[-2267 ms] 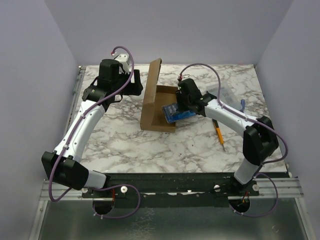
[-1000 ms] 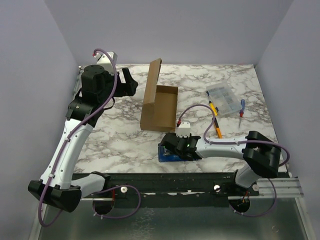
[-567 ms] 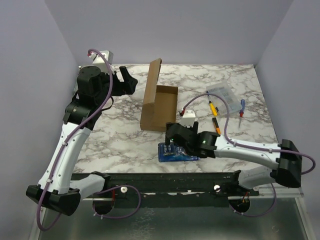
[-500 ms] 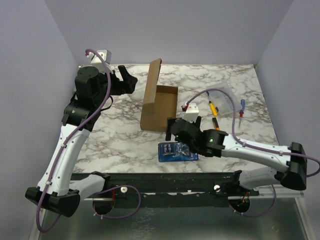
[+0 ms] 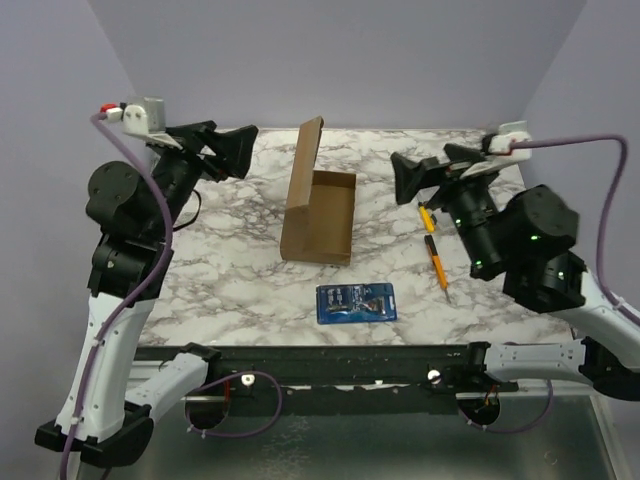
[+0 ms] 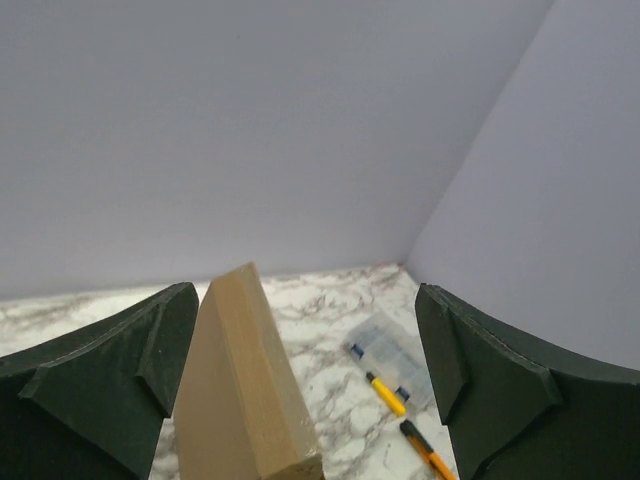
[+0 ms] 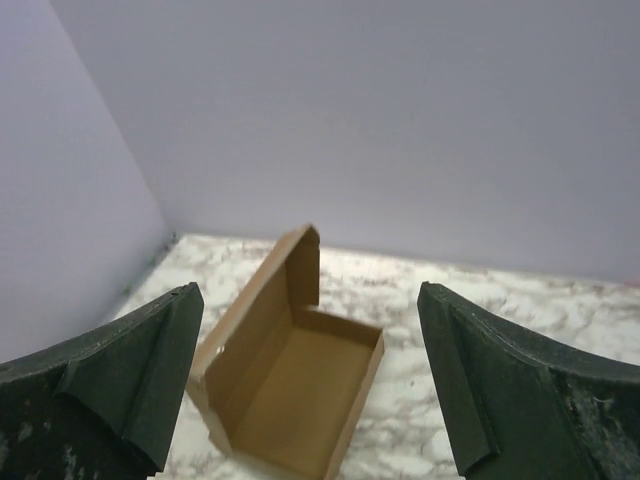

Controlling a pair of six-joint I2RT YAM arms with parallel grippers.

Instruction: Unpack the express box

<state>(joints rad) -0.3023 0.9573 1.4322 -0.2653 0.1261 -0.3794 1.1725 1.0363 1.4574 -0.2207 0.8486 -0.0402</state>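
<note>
Express box (image 5: 330,213) — rectangular brown cardboard

Soft, even light falls from above, and all 3 views are bright, without glare. The express box (image 5: 330,215) casts only a faint, soft-edged shadow on the marble tabletop (image 5: 240,280). The top view is sharp. In the left wrist view, the left gripper (image 6: 305,300) fingers (image 6: 100,385) read near-black, with surface detail lost, and the background is slightly hazy.
</note>
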